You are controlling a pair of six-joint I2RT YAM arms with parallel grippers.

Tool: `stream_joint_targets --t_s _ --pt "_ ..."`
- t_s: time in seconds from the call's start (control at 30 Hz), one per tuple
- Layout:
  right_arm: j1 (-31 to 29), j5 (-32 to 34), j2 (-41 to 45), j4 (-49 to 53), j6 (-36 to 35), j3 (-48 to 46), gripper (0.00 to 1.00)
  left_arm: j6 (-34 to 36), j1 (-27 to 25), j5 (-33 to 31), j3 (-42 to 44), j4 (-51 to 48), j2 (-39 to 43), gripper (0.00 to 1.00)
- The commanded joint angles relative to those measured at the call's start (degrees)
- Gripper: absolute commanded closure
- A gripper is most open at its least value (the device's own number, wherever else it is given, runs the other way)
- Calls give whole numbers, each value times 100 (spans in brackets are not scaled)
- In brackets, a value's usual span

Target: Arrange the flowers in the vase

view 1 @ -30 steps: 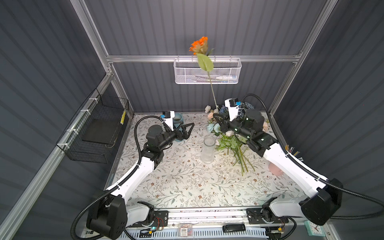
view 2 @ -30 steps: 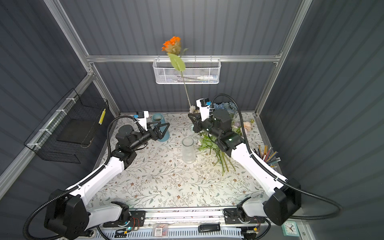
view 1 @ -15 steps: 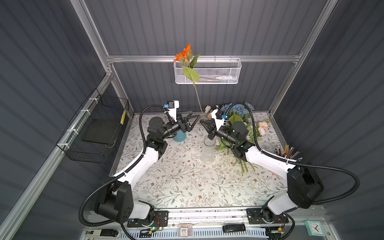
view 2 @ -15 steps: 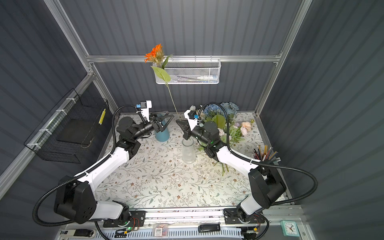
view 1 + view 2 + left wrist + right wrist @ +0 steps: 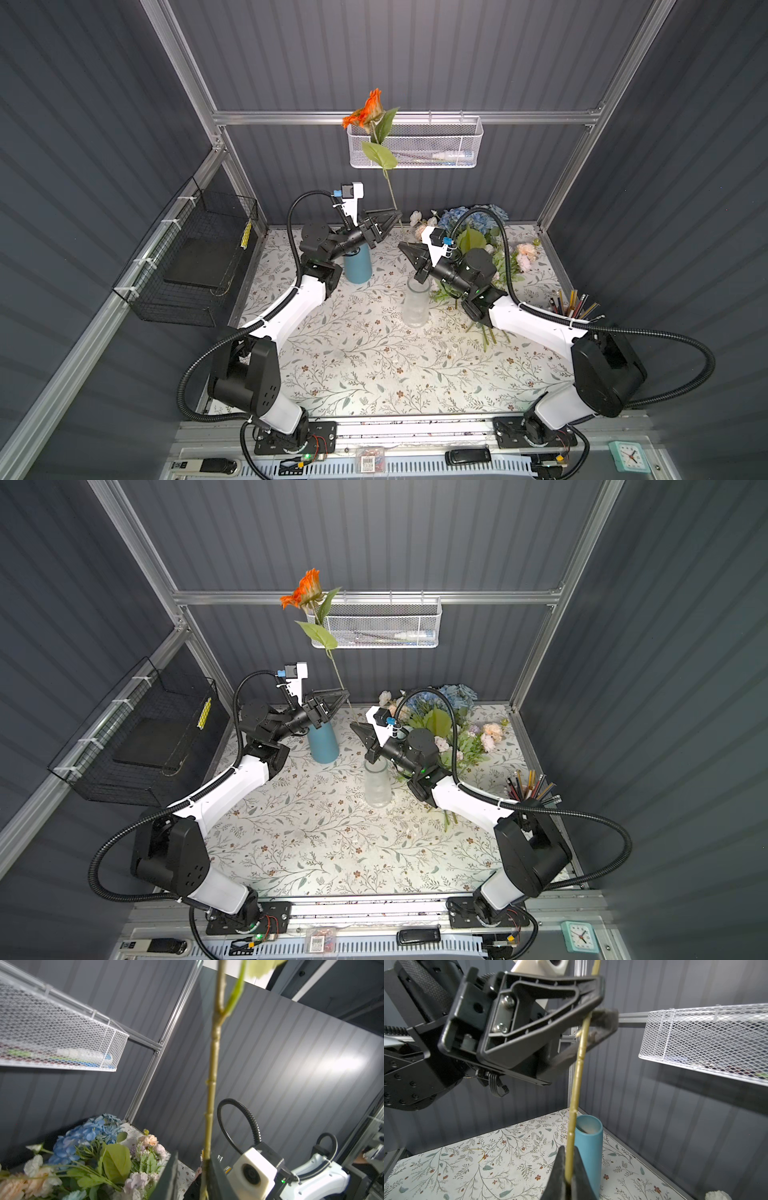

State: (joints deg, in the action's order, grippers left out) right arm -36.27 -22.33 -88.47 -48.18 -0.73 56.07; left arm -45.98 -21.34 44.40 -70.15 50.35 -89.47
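orange daisy: head upper middle of frame, in front of the white mesh basket; long stem near upright, top leaning slightly left.
left gripper: jaws closing around the stem, the higher grip.
right gripper: jaws clamped on the stem's low end.
glass vase: centre of frame, just below the right gripper, looks empty.
key relation: stem foot lies above and slightly left of the glass vase mouth; right arm nearer; likely needs lowering along the stem axis.
other flowers: heaped right of the glass vase.
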Motion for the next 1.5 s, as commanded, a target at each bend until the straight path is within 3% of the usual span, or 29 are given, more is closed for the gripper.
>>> stream_joint_targets --t_s 0.0,0.2,0.27,0.3,0.57,0.77,1.0,1.23,1.47 --pt "-25 -20 14 -141 -177 -13 100 -52 34 104 -193 155 65 100" --pt "-23 47 105 -215 -32 -58 97 712 34 -322 148 -262 488 100" --pt "-26 103 193 -354 49 -173 58 1145 25 -575 274 -582 714 100" --pt "-21 125 258 -426 77 -248 46 1365 18 -722 334 -723 823 100" --pt "5 701 1207 -401 258 -1029 1 1982 -36 -1366 651 -874 1124 100" --pt "59 1545 2200 1052 125 -1350 1 2119 -179 -1417 678 -1075 1000 100" --pt "217 3321 3101 2537 353 -1520 1 2227 -471 -1482 797 -1333 891 100" --pt "654 3450 3440 3455 654 -1540 1 3029 -990 -2112 958 -2208 812 100" --pt "786 3851 3416 3465 850 -1733 1 3262 -1206 -2507 1550 -1978 621 100"
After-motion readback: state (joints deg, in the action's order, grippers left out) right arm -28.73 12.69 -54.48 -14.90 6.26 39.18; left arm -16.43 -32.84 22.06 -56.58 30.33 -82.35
